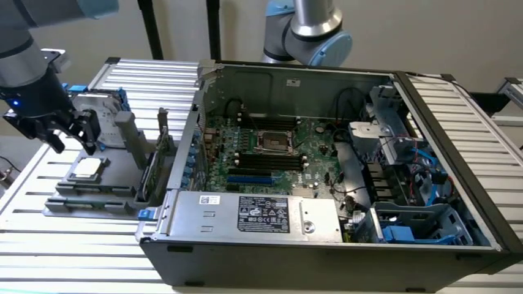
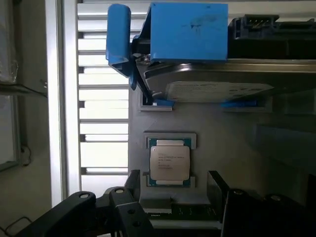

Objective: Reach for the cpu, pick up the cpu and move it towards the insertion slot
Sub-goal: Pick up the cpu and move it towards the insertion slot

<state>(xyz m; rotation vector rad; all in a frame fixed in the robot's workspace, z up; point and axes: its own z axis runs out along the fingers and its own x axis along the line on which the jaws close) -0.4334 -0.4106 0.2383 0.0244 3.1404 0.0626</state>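
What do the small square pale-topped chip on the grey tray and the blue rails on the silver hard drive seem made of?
The small square cpu: its top looks like metal, pale silvery and matte with printed text, bordered by green circuit board. The blue rails: probably moulded plastic, evenly coloured, smooth and dull, with rounded edges.

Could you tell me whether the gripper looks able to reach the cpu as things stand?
Probably yes: the gripper hangs open above the cpu, whose top lies bare on the tray, and the hard drive sits apart.
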